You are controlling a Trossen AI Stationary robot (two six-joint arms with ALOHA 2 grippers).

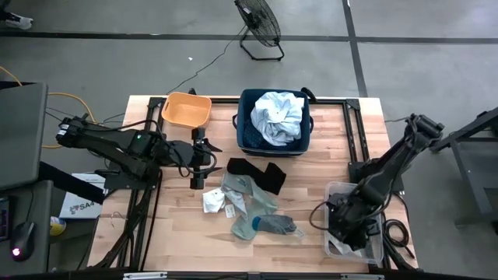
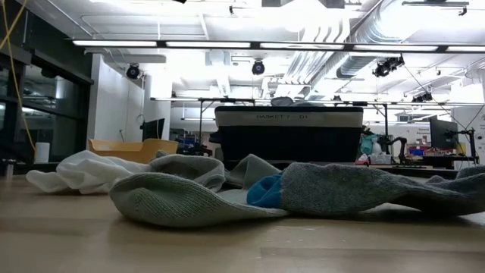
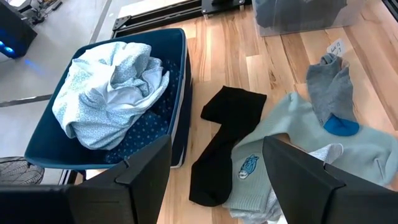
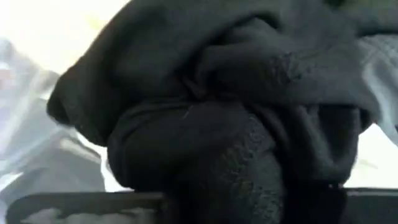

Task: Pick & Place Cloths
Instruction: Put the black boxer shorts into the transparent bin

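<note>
The left gripper [image 1: 198,173] hovered over the table's [image 1: 179,233] left-centre, its fingers [image 3: 134,180] apart and holding nothing, pointing toward the clothes in the middle. Behind it, at the far edge, sat the orange tub [image 1: 186,110].

Just to the near side of that gripper lay a small white piece [image 1: 213,202], crumpled, touching the pale green garment [image 1: 247,194] beside it. That garment spread flat, its long axis running from the far-left toward the near-right. Touching its far edge lay a black piece [image 1: 257,173], long and narrow, stretched roughly left to right with its right end bent toward the far side; in the left wrist view the black piece [image 3: 225,143] lay just beside the bin's wall without clearly touching it. Nearer the front edge lay a grey sock [image 1: 267,225] with a blue heel, its long axis left to right, overlapping the green garment's near end. In the low view the sock [image 2: 333,189] lay flat across the foreground.

At the far centre stood the navy bin [image 1: 250,140], with a pale blue-white shirt [image 1: 280,117] heaped inside it.

At the near right corner sat a clear tub [image 1: 373,245]. The right gripper [image 1: 346,225] reached down into it, and its wrist view was filled by a bunched black cloth [image 4: 236,124] pressed close against the camera; I cannot tell whether the fingers were clamped on it.
</note>
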